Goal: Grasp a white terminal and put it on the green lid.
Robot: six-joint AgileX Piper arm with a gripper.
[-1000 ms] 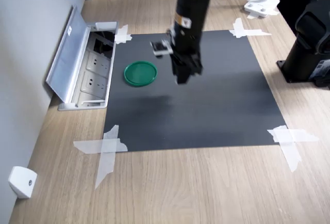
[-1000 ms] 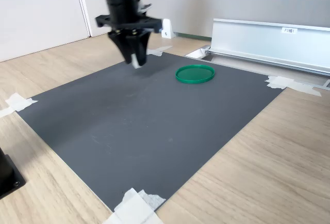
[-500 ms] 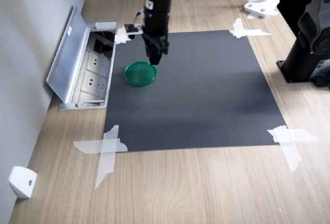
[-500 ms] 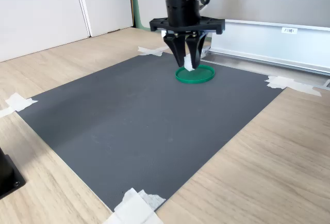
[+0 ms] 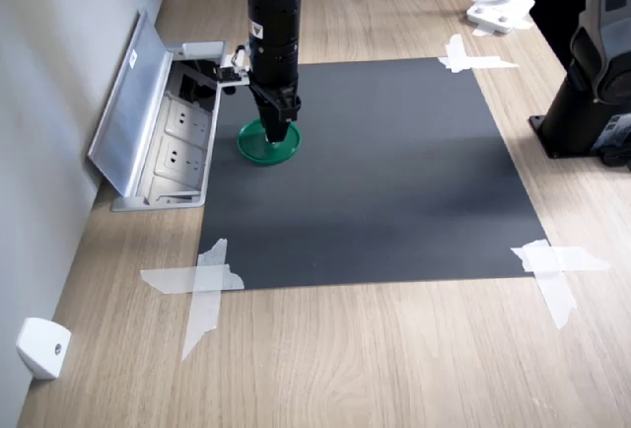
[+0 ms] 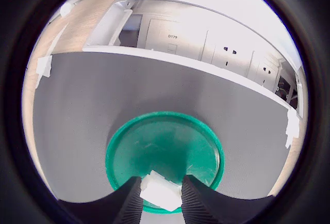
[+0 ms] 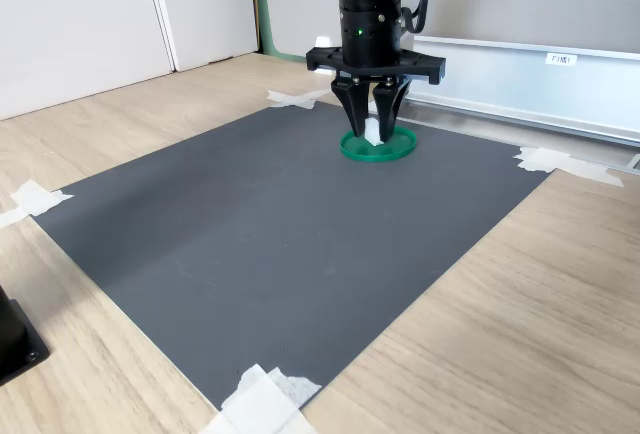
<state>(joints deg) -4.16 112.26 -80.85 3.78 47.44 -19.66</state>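
Black pincer [image 6: 161, 195] pinches tiny white rectangular plastic terminal [image 6: 161, 189] between fingertips, directly above flat round green plastic lid [image 6: 164, 146]. Grasp done, carry done. Left: lower, spread fingers, release terminal onto lid under pincer.

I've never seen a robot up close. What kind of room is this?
Probably an office or lab test bench: a wooden desk with a flip-up socket box, a taped-down dark mat, and one arm's claw over a green lid.

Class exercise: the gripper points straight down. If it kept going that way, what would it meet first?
Most likely the green lid: the gripper, holding the white terminal, hangs directly over it. How much gap remains is unclear.
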